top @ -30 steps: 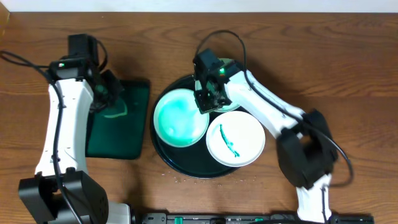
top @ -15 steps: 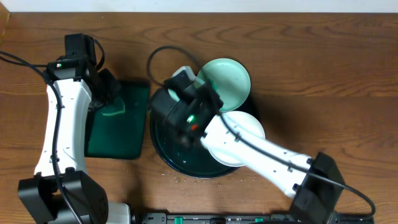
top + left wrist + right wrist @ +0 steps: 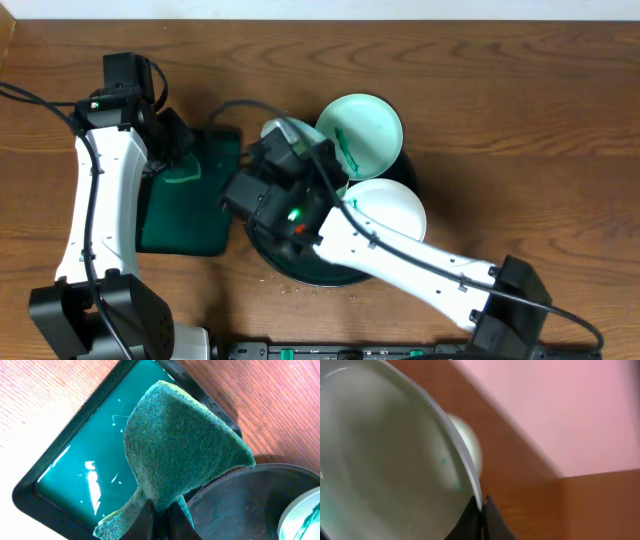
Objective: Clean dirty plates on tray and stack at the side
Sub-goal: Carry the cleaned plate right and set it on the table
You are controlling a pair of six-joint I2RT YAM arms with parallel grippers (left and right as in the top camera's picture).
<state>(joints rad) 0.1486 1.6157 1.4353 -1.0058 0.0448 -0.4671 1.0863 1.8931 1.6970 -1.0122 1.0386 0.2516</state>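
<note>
The right hand (image 3: 481,510) pinches the rim of one pale plate (image 3: 385,460), its fingers pressed together on the edge. From overhead, that plate shows tilted up over the far left part of the black tray (image 3: 290,270), just beside the green tray (image 3: 185,225). A second ago it lay flat on the left half of the black tray, washed turquoise, and the right hand stood over the tray's far side. Since then the right arm has risen and turned at the wrist and now lies over most of the black tray.

The far plate (image 3: 365,120), pale turquoise with a green streak, was half hidden under the hand then and shows nearly whole now. The white plate (image 3: 392,205) rests where it was on the tray's right side, with its streak covered by the arm.

The left hand (image 3: 160,516) is clamped on the green sponge (image 3: 185,445), held over the green tray toward the surface's left edge, much as before.
</note>
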